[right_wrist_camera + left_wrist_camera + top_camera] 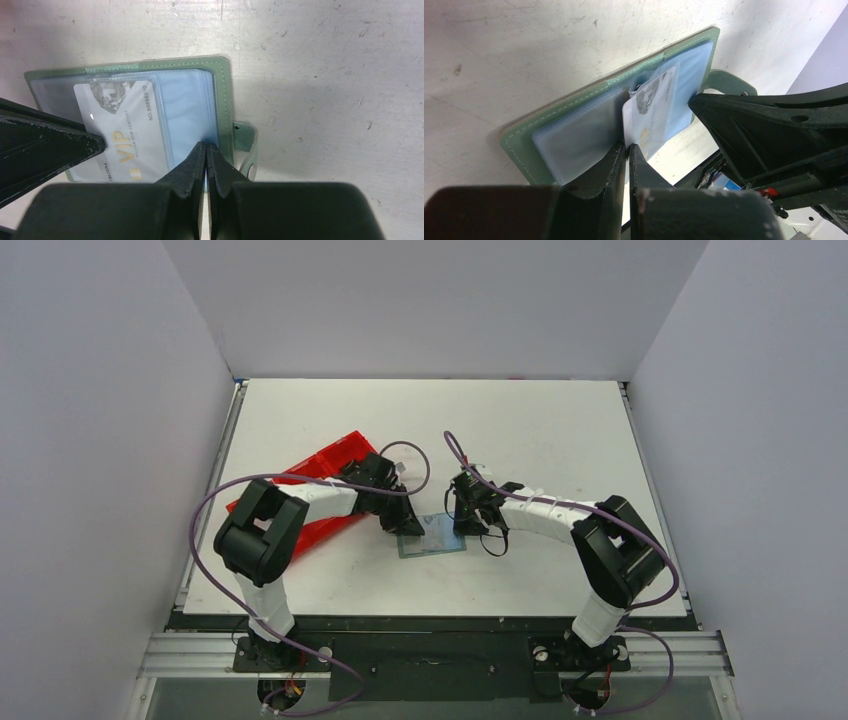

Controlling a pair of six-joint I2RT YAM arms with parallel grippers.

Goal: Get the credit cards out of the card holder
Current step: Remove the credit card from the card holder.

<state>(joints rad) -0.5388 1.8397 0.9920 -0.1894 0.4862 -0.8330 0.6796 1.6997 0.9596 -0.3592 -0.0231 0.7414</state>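
The card holder (432, 540) lies open on the white table, a grey-green pouch (223, 95) with clear plastic sleeves and a small tab (248, 145) on its edge. A white credit card (122, 127) with gold "VIP" lettering sticks partly out of a sleeve. My left gripper (628, 146) is shut on the edge of this card (651, 112). My right gripper (206, 145) is shut, its tips pressing on the sleeves close to the tab side. In the top view the left gripper (408, 525) and right gripper (470, 527) meet over the holder.
A red plastic tray (320, 472) lies at an angle behind the left arm, on the table's left side. Grey walls enclose the table on three sides. Purple cables loop over both arms.
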